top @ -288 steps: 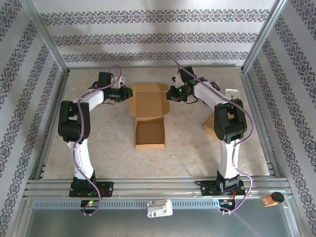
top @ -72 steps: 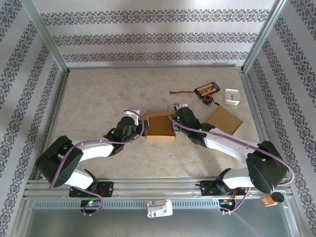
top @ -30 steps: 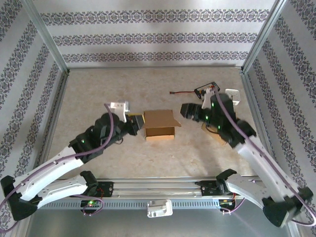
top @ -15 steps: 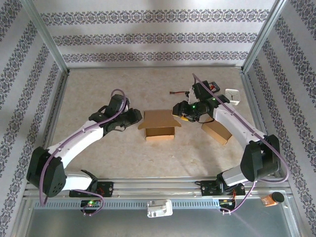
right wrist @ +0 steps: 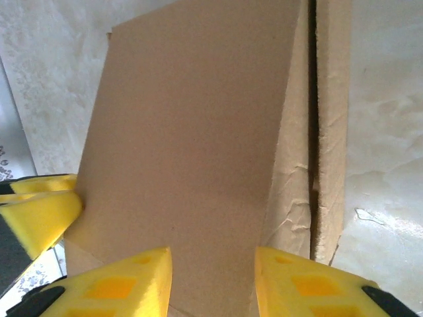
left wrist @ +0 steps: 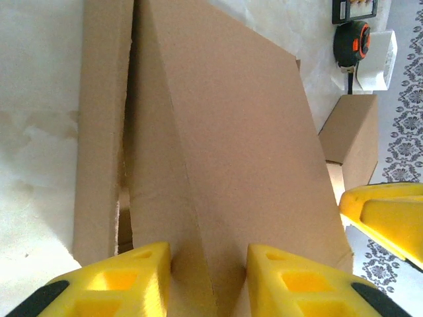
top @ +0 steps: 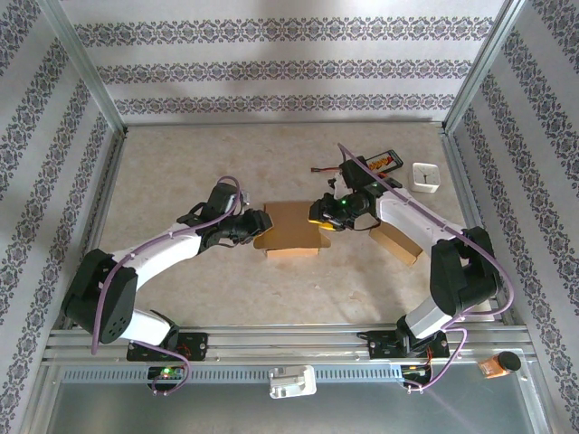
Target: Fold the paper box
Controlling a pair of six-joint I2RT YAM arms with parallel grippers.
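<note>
the brown paper box (top: 291, 233) sits in the middle of the surface (top: 181, 163), its lid tilted down over it. your left fingers (left wrist: 125, 281) stand parted astride its left end, and your right fingers (right wrist: 310, 284) parted astride its right end. the label on the black device (top: 378, 164) beyond is too small to read.

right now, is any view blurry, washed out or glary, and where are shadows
Top external: sharp, evenly lit, only faint shadows by the paper box. Left wrist: table washed out pale, yellow fingers at the bottom slightly soft. Right wrist: paper box sharp, no glare.
</note>
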